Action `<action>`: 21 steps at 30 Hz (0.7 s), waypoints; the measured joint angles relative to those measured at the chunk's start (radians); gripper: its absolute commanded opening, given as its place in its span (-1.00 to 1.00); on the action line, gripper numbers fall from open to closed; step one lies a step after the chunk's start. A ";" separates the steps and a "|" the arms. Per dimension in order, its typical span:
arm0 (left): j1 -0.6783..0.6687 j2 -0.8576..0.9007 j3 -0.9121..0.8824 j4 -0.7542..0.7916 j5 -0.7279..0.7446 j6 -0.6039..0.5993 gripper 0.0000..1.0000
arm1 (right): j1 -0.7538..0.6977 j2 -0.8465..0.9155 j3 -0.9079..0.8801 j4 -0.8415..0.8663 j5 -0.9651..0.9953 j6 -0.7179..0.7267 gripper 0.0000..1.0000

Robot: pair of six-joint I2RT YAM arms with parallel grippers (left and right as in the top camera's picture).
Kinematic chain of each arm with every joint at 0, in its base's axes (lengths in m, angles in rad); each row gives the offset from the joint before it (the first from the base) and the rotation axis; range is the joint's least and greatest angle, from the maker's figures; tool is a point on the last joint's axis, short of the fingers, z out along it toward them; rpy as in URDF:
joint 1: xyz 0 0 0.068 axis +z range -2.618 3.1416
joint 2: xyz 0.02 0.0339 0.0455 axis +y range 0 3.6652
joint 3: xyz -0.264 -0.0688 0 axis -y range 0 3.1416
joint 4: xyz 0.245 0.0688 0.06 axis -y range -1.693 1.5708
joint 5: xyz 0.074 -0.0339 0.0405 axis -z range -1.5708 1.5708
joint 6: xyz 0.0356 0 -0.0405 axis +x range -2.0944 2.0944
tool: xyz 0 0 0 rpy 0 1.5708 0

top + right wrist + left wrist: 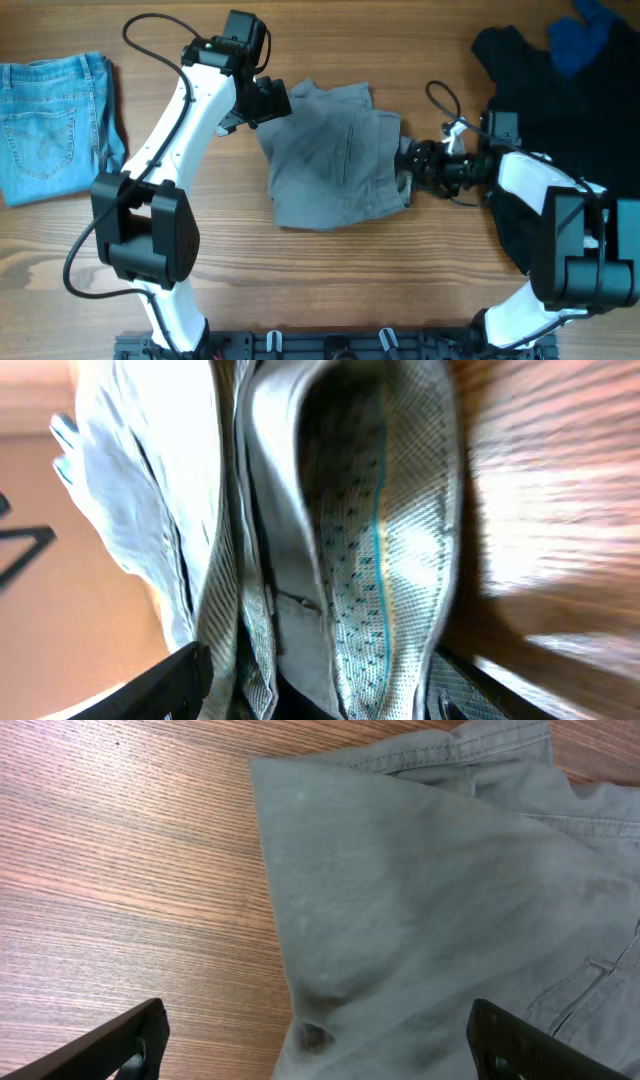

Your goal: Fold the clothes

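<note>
The trousers lie on the worktop, well right of the jeans. The left fingers are held apart over the corner nearer the jeans. The right fingers straddle the far waistband; they are not clamped. If only one layer is caught, the fold could be dragged askew.

Bare table in front of grey trousers; jeans block far left, dark pile far right.
</note>
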 measured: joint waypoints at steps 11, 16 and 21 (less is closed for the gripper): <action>0.000 0.000 0.000 -0.002 0.000 0.000 0.92 | 0.070 0.000 -0.001 0.094 -0.101 0.024 0.36; 0.000 0.000 0.000 -0.013 0.000 0.000 0.92 | 0.151 0.000 -0.001 0.092 -0.003 0.044 -0.92; 0.000 0.000 0.000 -0.018 0.000 0.000 0.93 | 0.157 0.000 -0.001 0.111 0.056 0.088 -0.68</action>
